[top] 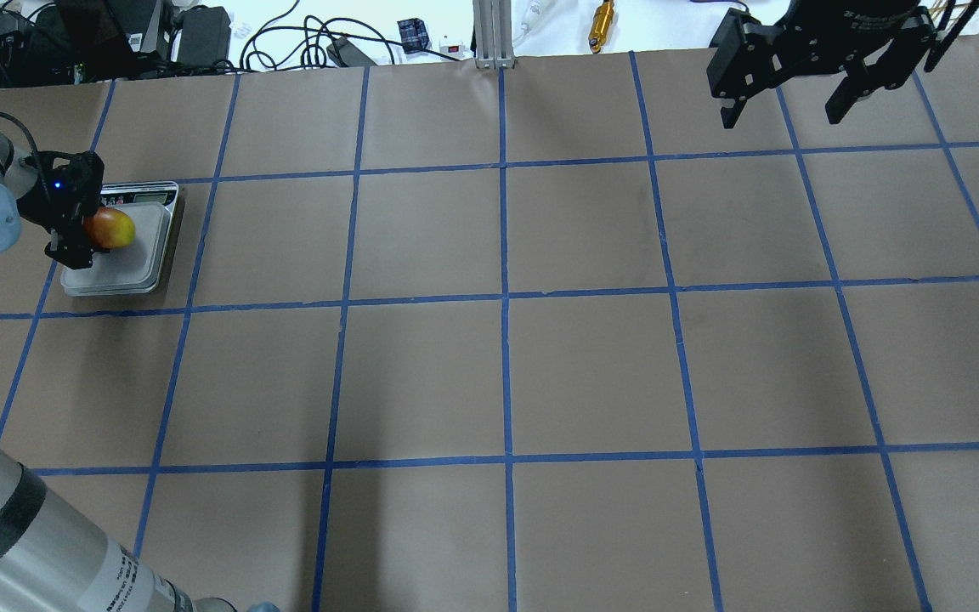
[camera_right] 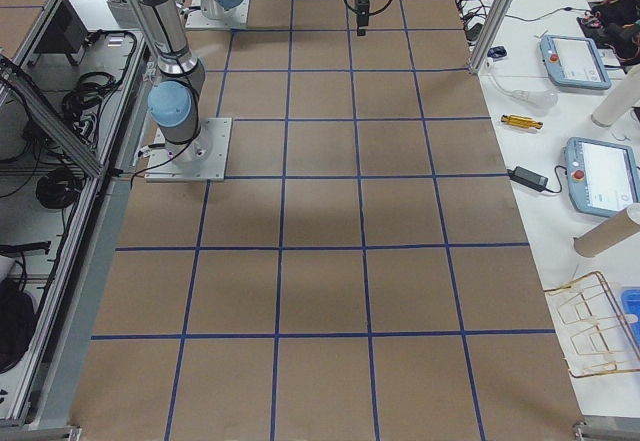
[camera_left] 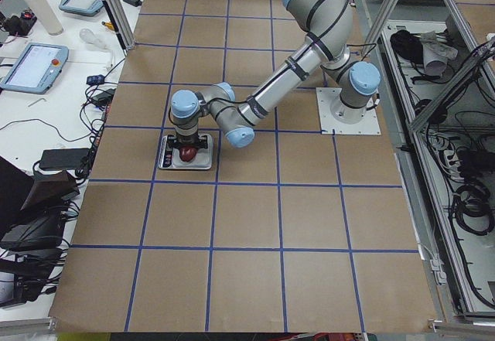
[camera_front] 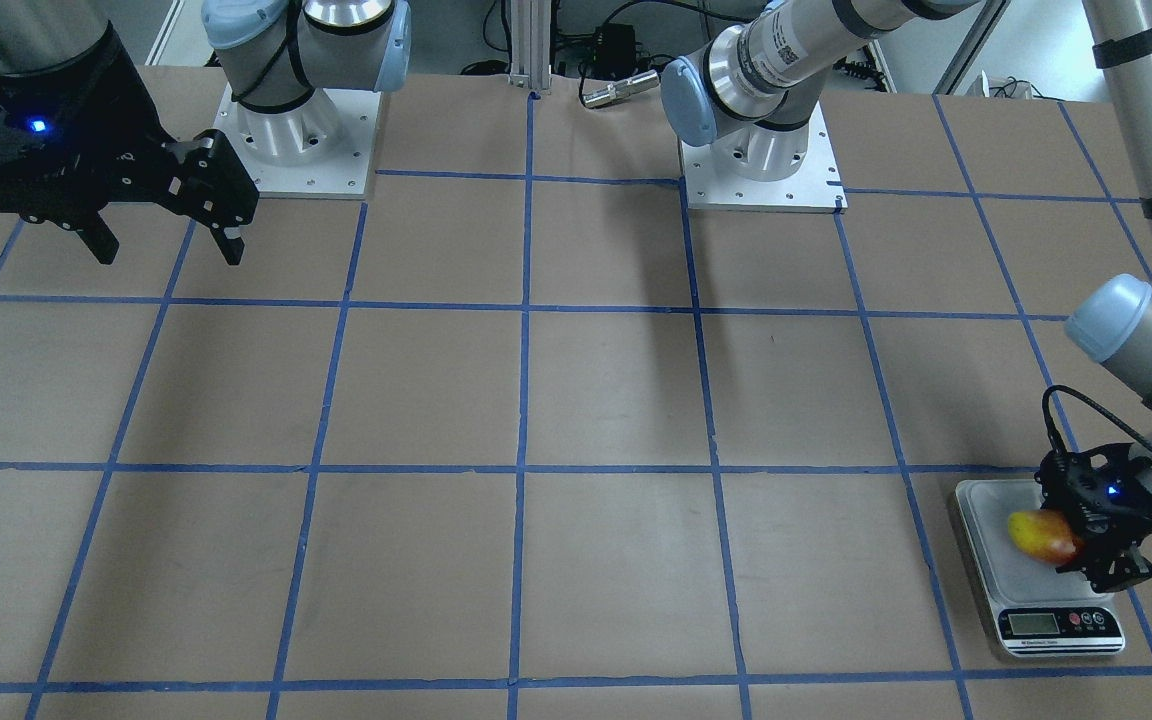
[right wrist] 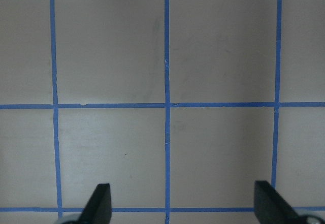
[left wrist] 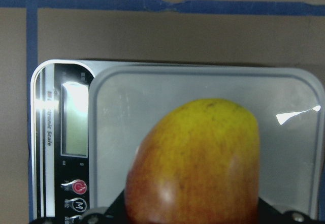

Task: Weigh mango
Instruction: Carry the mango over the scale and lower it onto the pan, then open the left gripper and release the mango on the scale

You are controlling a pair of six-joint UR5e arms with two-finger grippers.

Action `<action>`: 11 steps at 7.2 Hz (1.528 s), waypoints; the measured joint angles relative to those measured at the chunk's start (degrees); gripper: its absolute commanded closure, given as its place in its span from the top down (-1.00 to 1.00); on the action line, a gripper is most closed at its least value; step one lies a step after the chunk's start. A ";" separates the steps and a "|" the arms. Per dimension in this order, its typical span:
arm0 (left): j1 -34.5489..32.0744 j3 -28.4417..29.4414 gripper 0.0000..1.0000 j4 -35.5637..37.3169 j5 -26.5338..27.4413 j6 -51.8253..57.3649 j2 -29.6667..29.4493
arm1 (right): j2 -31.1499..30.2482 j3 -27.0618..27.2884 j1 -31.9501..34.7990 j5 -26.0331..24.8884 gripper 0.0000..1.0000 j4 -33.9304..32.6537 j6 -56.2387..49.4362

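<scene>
The mango [camera_front: 1041,537], yellow at one end and red-orange at the other, is held in my left gripper [camera_front: 1073,545] over the plate of a small white digital scale [camera_front: 991,575]. In the overhead view the mango [top: 113,228] sticks out of the left gripper [top: 82,226] above the scale [top: 145,259] at the far left. In the left wrist view the mango [left wrist: 195,168] fills the lower middle over the plate [left wrist: 127,112]. I cannot tell if it touches the plate. My right gripper [top: 780,117] is open and empty, high above the table; its fingertips [right wrist: 99,203] show in the right wrist view.
The brown table carries a blue tape grid [top: 505,297]. Both arm bases [camera_front: 301,140] stand at the robot's edge. Cables and a yellow tool [top: 600,21] lie beyond the table's far edge. The scale's display [left wrist: 74,118] shows glare only.
</scene>
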 measured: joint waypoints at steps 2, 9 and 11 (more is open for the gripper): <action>0.01 -0.02 0.99 -0.20 -0.04 -0.09 -0.36 | -0.01 0.00 0.00 0.04 1.00 0.00 0.00; 0.45 0.64 0.98 -13.58 0.70 -0.51 10.74 | 0.01 0.00 -0.02 0.00 1.00 0.00 0.00; 0.84 0.77 0.98 -25.20 0.99 -0.96 17.93 | 0.00 0.00 0.00 0.00 1.00 0.00 0.00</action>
